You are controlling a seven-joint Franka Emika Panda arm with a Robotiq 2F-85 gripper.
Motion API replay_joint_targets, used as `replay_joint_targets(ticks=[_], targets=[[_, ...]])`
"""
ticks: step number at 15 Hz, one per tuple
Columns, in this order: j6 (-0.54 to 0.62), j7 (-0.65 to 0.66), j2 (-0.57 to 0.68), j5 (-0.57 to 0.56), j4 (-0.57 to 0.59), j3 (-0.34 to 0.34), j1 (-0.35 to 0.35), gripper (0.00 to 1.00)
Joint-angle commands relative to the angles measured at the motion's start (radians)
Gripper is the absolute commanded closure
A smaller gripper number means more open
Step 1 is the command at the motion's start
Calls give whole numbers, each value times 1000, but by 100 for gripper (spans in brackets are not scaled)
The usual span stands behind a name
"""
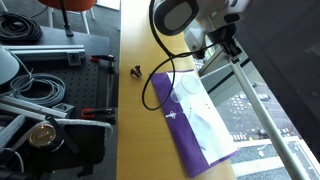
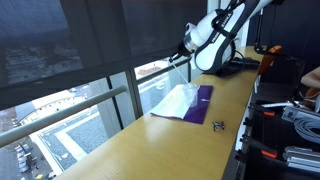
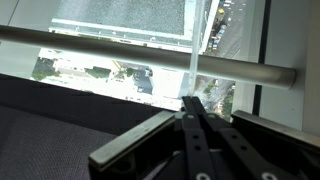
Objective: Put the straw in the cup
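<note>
The tool [image 3: 190, 108] is pressing its jaws together. In the wrist view a thin pale line, which I am taking for the straw [image 3: 189, 50], is rising straight out from between its tips, so it is seemingly pinching the straw by one end. Gripped there, the straw is keeping its long free length clear for lowering into a rim.

The tool is pointing out past the worktop [image 1: 135, 120] edge toward the window, with a grey rail [image 3: 100, 43] crossing ahead of it. The straw is nonetheless sitting close to where it is meant to go.

Behind and below the tool a purple cloth [image 1: 162, 100] is lying on the worktop, carrying a pale glassy shape [image 1: 198, 112]. The cup is probably part of that shape, though its outline is too faint to separate. Farther from the tool, beyond the cloth, a small black clip [image 1: 135, 70] is sitting alone.

No brand, label or writing is showing legibly anywhere.
</note>
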Motion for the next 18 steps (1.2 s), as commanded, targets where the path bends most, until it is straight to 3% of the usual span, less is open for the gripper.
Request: replay_joint_targets(ticks=[1, 18], targets=[[196, 11, 18, 16, -45, -5, 9, 100], [200, 6, 15, 8, -88, -8, 19, 100]])
